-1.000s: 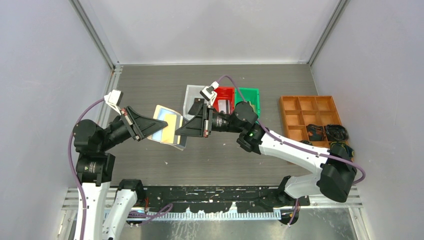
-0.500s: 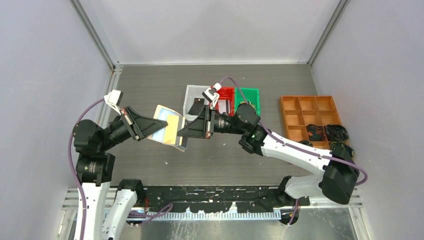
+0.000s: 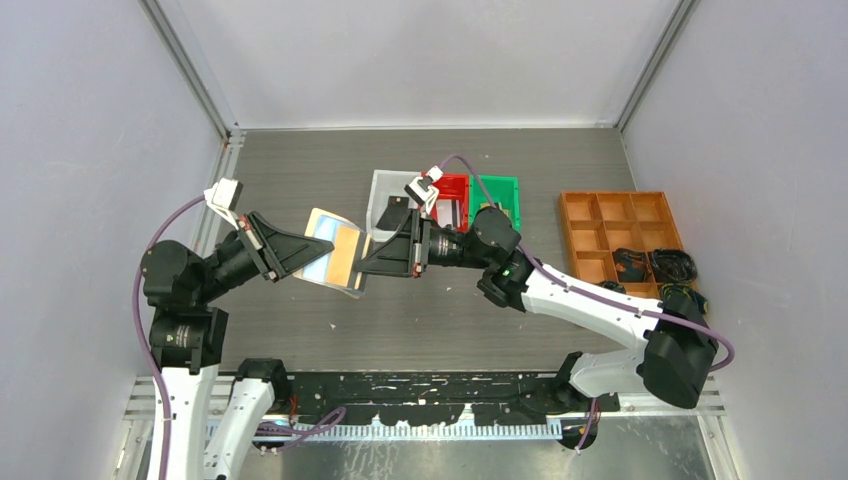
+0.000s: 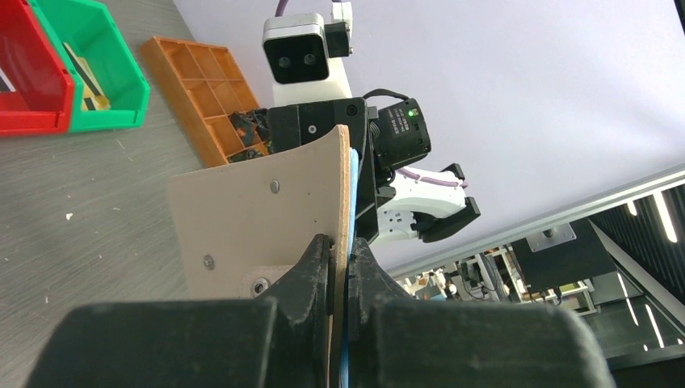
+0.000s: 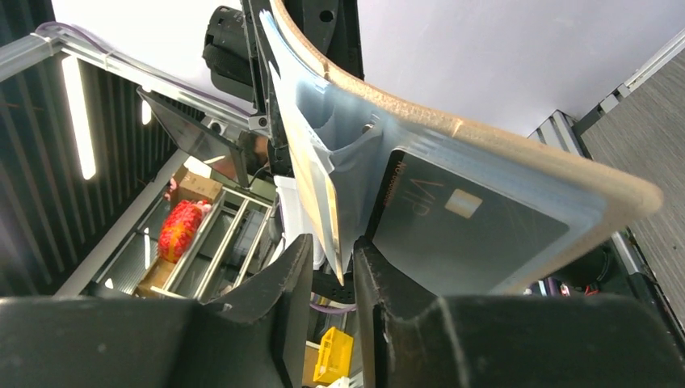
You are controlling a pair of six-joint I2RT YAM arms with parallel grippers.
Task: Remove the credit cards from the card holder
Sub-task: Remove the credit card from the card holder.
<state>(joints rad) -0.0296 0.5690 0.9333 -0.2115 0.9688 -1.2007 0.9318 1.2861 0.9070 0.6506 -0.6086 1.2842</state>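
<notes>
The beige card holder (image 3: 322, 228) hangs open above the table at left centre, and my left gripper (image 3: 308, 250) is shut on its left edge. In the left wrist view the fingers (image 4: 319, 263) pinch the holder's tan cover (image 4: 258, 210) and a blue sleeve edge. A gold card (image 3: 347, 252) shows in its sleeves. My right gripper (image 3: 362, 265) is at the holder's right edge. Its jaws (image 5: 334, 259) stand slightly apart, open, with the pale card's edge (image 5: 311, 182) between them. A black card (image 5: 460, 218) sits in a clear sleeve beside them.
A clear bin (image 3: 380, 190) holding a black card, a red bin (image 3: 458, 186) holding a striped card and a green bin (image 3: 500, 198) stand behind the right arm. An orange compartment tray (image 3: 620, 235) with dark items stands at the right.
My right gripper's jaws, shut before, have parted a little around the card's edge. The left arm has kept the holder nearly in place.
</notes>
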